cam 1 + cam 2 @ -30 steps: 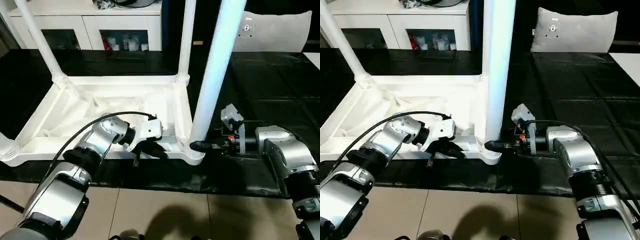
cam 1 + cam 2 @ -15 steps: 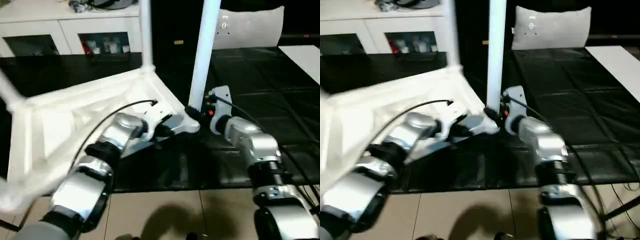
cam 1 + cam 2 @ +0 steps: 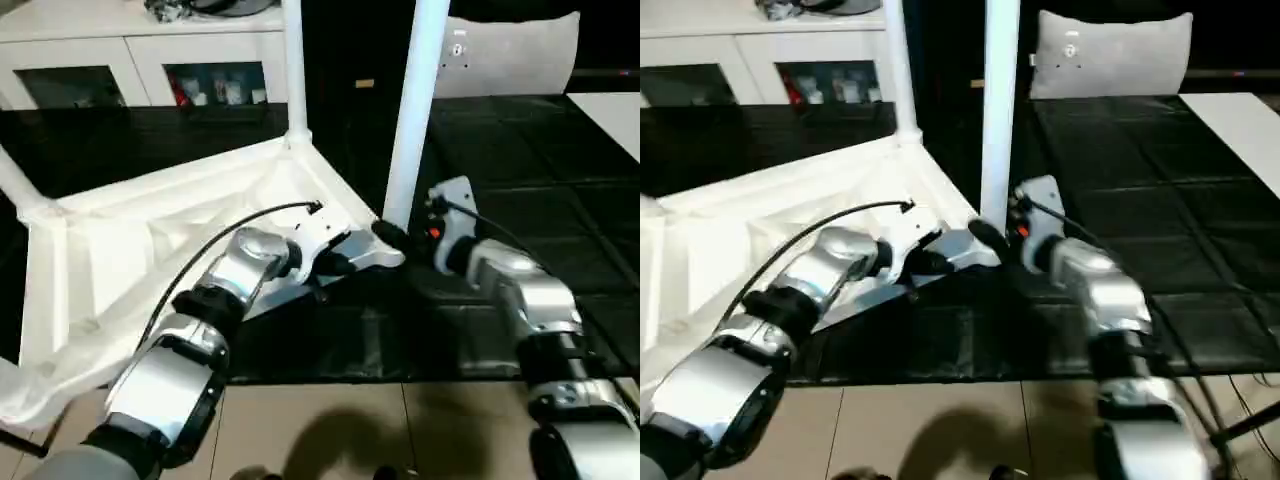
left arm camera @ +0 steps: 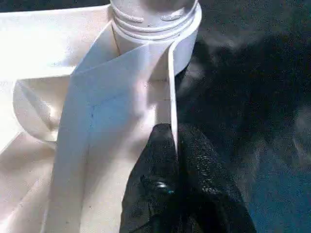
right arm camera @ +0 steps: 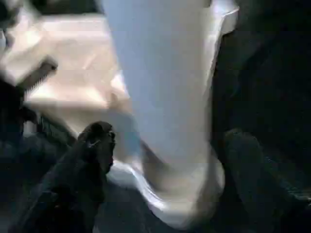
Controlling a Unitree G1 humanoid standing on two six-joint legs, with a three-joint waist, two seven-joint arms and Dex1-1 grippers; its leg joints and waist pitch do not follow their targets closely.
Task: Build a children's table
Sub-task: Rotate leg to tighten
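Children's table top lies upside down on the black-covered counter, ribbed underside up, skewed so its near-right corner points toward the robot's right arm. Its near-left end sticks out past the counter's front edge, over the tiled floor.

Legs seen standing in corner sockets:
- near-right leg, upright, right beside the right hand
- far-right leg, upright
- far-left leg, leaning off the picture's left edge

Left hand: clenched on the top's thin side wall, one black finger on each face of the wall, just short of the near-right corner socket. In the head views the left hand sits at the rim near that corner, with a black cable arcing over the forearm.

Right hand: spread wide, straddling the base of the near-right leg where it enters the socket. One finger is on the table-top side, the other on the far side of the tube; there's a gap between the fingers and the leg, so no grip. In the head view the right hand sits at the foot of that leg.

Background: white cabinet with glass doors behind the counter, grey cushion at far right.
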